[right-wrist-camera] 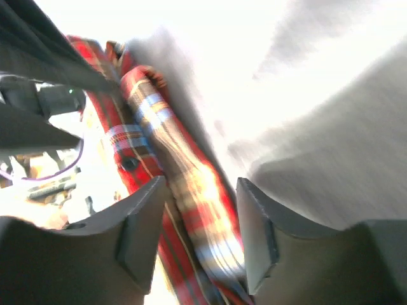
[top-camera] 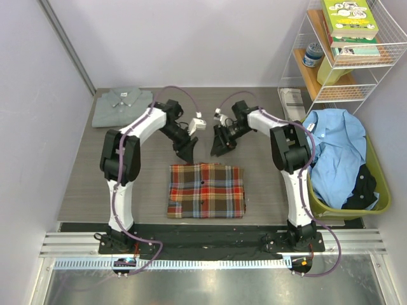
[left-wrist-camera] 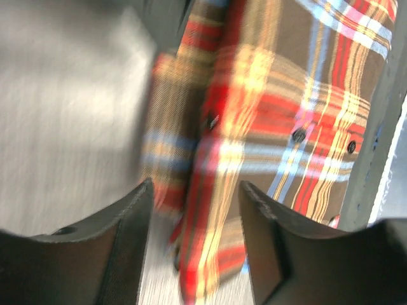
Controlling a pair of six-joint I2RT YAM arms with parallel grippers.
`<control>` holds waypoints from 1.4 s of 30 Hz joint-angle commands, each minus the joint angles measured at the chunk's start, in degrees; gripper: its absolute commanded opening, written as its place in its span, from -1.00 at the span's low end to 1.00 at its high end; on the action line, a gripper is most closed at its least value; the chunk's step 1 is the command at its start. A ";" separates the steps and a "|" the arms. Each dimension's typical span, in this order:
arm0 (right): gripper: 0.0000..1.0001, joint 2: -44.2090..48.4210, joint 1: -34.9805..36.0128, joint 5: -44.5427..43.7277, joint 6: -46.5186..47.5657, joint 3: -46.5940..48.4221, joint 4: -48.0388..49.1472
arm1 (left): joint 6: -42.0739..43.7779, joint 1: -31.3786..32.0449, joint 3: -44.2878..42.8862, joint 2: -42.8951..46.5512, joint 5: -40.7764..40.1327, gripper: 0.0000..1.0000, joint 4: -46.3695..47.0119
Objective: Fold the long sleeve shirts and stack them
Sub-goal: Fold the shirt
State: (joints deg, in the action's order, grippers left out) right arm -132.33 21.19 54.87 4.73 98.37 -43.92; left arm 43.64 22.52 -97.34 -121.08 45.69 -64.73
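Observation:
A red-orange, brown and blue plaid long sleeve shirt (top-camera: 206, 190) lies folded into a rectangle at the table's near middle. A pale grey long sleeve shirt (top-camera: 121, 105) lies folded at the back left. My left gripper (top-camera: 186, 151) hangs just beyond the plaid shirt's far edge, left of its middle, and my right gripper (top-camera: 220, 149) just beyond the same edge, slightly right of its middle. In the left wrist view the left gripper (left-wrist-camera: 196, 216) is open, with the blurred edge of the plaid shirt (left-wrist-camera: 305, 95) seen through the gap. The right gripper (right-wrist-camera: 200, 216) is open over a rolled edge of the plaid shirt (right-wrist-camera: 146, 108).
At the right a green basket (top-camera: 381, 187) holds a light blue shirt (top-camera: 337, 146) and dark cloth. A white wire shelf (top-camera: 343, 57) with books stands at the back right, and a white booklet (top-camera: 292, 100) lies below it.

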 commanded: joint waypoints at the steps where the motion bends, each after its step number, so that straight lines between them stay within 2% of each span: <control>1: 0.31 8.56 -5.71 -4.77 4.23 3.32 -6.08 | -4.78 -5.82 0.46 7.95 3.00 0.22 -0.40; 5: 0.38 13.66 -7.13 -6.53 10.45 0.96 -11.17 | -6.19 -8.72 7.40 13.14 -0.59 0.29 3.29; 10: 0.41 20.17 -7.04 -9.33 18.72 -6.42 -15.67 | -7.86 -9.52 10.41 13.23 -0.25 0.32 3.99; 12: 0.44 22.46 -6.60 -10.66 20.75 -10.29 -15.14 | -8.57 -9.52 12.16 13.32 -1.04 0.33 5.92; 13: 0.59 22.99 -6.34 -11.36 21.28 -11.26 -14.97 | -9.00 -9.52 12.52 13.24 -1.22 0.34 6.28; 14: 0.61 23.26 -6.08 -11.80 21.89 -12.83 -14.62 | -9.36 -9.52 12.87 13.06 -1.39 0.36 6.72; 18: 0.65 24.93 -4.06 -13.29 21.02 -18.02 -10.05 | -9.98 -9.43 13.84 11.13 -1.83 0.43 7.16; 22: 0.64 26.42 -1.69 -15.49 21.64 -22.42 -6.54 | -7.96 -9.43 15.07 10.25 -1.84 0.43 6.02; 25: 0.39 27.30 -0.37 -16.64 21.72 -23.13 -5.21 | -6.73 -9.34 15.69 10.07 -1.22 0.37 4.79; 26: 0.12 27.39 -0.19 -16.38 21.72 -22.96 -5.21 | -6.55 -9.34 15.69 9.90 -1.05 0.34 4.27; 28: -0.10 27.65 -0.18 -15.76 21.46 -21.74 -5.82 | -5.93 -9.34 15.17 9.46 -0.78 0.30 3.56; 29: -0.29 27.83 -0.18 -15.41 21.46 -21.20 -6.26 | -5.32 -9.43 14.64 8.50 -0.08 0.21 1.47; 31: -0.46 28.09 -0.18 -13.48 21.11 -19.63 -7.84 | -4.00 -9.34 13.41 7.61 0.80 0.05 -0.83; 32: -0.54 28.09 -0.36 -12.52 20.67 -19.18 -8.28 | -3.82 -9.60 12.45 7.17 1.41 -0.24 -1.62; 33: -0.76 27.92 -0.45 -9.81 20.06 -18.83 -9.24 | -3.82 -9.86 12.18 7.26 2.37 -0.43 -2.67; 34: -0.85 27.57 -0.80 -7.96 18.23 -18.04 -9.60 | -4.43 -10.30 11.91 7.35 3.25 -0.63 -2.86; 35: -0.93 25.83 -1.84 -6.29 16.99 -17.77 -9.95 | -4.87 -11.52 11.21 7.26 3.96 -0.97 -2.95; 38: -0.98 20.82 -5.18 1.01 13.39 -15.49 -11.71 | -8.38 -14.07 11.20 7.35 5.63 -1.00 -0.68; 42: -0.95 9.67 -5.81 1.65 10.22 -10.93 -11.10 | -12.43 -15.14 10.77 2.71 5.72 -1.00 1.71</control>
State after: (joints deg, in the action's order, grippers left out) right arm -113.69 16.58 51.55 19.75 83.31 -55.35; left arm 35.03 8.84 -84.44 -114.50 48.60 -64.60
